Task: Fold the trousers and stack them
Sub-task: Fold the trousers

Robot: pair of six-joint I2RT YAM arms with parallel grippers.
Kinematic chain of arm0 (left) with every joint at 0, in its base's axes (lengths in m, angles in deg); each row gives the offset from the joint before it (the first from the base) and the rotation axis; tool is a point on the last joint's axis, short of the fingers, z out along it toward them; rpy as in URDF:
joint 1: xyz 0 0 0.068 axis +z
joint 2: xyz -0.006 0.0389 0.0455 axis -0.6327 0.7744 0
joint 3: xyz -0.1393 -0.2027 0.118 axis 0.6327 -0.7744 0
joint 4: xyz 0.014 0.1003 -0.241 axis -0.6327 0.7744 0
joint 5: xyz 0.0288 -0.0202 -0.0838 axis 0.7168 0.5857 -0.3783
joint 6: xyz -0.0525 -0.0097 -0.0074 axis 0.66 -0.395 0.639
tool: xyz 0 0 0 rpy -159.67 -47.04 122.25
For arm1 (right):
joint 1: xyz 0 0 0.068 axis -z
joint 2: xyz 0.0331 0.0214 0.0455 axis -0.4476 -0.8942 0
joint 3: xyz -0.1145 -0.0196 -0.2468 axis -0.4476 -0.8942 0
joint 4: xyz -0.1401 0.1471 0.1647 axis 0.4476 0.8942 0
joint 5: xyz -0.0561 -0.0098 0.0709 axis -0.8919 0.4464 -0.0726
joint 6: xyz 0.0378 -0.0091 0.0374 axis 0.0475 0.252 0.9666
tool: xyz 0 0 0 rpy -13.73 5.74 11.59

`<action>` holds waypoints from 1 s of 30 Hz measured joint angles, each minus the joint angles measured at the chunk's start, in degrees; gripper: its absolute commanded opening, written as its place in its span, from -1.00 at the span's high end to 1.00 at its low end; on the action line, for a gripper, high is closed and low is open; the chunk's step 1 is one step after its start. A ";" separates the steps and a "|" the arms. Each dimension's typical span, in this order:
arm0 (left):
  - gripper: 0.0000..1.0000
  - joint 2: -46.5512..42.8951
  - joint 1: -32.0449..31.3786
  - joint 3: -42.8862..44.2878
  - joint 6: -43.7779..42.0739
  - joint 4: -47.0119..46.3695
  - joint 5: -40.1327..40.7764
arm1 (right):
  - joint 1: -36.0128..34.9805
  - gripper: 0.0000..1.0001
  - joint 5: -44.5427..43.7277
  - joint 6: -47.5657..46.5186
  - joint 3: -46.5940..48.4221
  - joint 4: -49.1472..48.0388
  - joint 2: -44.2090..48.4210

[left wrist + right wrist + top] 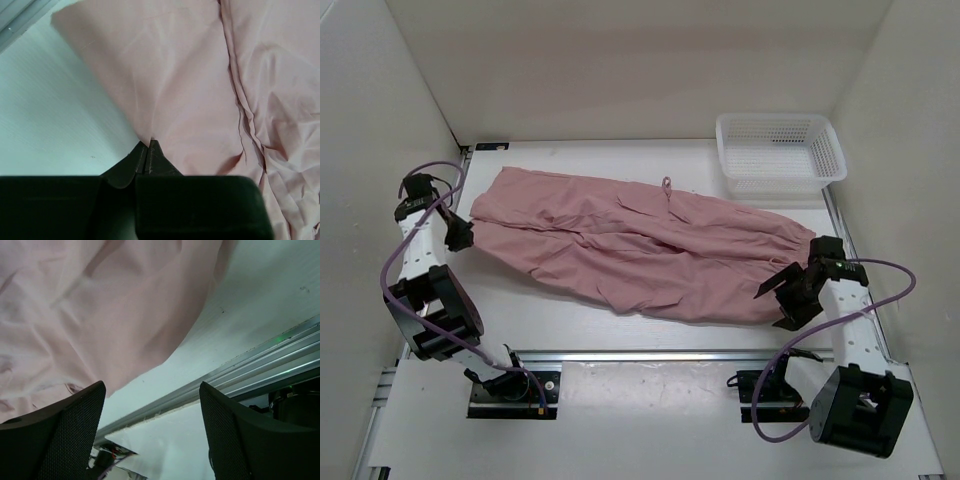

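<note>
Pinching the left end of the trousers (640,245) near the desk's (560,318) left edge, my left gripper (458,235) is clamped on fabric, while my right gripper (782,295) hangs wide at the right end, gripping nothing. I judge no fold made; stacking remains. The dusty-pink cloth lies lengthwise across the desk, thin and wrinkled.

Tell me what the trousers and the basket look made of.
The trousers: thin cloth, matte dusty pink, going by the fine creases and limp drape; the fibre is unclear. The basket: probably rigid white plastic, with a moulded mesh of small holes.
</note>
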 measured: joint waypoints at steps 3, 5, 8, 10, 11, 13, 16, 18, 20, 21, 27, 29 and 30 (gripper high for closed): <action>0.79 0.00 -0.52 0.00 -0.11 -0.02 -0.66 | 0.00 -0.43 -2.03 1.86 -0.66 -2.25 -1.05; 0.79 0.00 -0.98 0.00 -0.11 -0.02 -0.85 | 0.00 -0.30 -3.82 2.69 -1.66 -3.89 -2.12; 0.79 0.00 -1.64 0.02 -0.13 0.00 -1.22 | 0.00 -0.24 -5.79 4.00 -3.43 -6.54 -4.39; 0.79 0.00 -2.10 0.09 -0.13 0.04 -1.36 | 0.00 -0.19 -6.78 4.59 -4.42 -7.82 -5.84; 0.79 0.00 -2.38 0.15 -0.13 0.04 -1.44 | 0.00 -0.13 -7.13 4.98 -4.96 -8.74 -6.43; 0.79 0.00 -2.67 0.42 -0.09 0.02 -1.53 | 0.00 0.05 -7.65 5.53 -6.16 -10.62 -7.04; 0.79 0.00 -3.15 0.76 0.11 0.07 -1.90 | 0.00 0.68 -9.20 6.16 -7.52 -13.38 -7.21; 0.79 0.00 -3.28 1.79 0.13 0.63 -2.97 | 0.20 1.00 -10.49 6.36 -7.26 -14.43 -7.87; 0.79 0.00 -3.39 3.87 0.07 1.64 -4.42 | 0.39 1.00 -11.76 5.55 -5.35 -13.88 -8.33; 0.79 0.20 -3.48 5.79 0.09 2.86 -4.90 | 0.44 1.00 -12.63 5.16 -3.69 -13.35 -8.41; 0.79 0.20 -4.31 18.36 0.04 5.99 -6.67 | 0.44 1.00 -17.64 0.87 12.09 -8.55 -6.19; 0.79 0.20 -4.35 21.38 0.07 6.32 -7.30 | 0.42 1.00 -18.43 -0.26 15.54 -6.91 -4.33; 0.79 0.20 -4.37 22.60 0.07 6.69 -7.58 | 0.42 1.00 -18.84 -0.72 16.68 -5.75 -3.17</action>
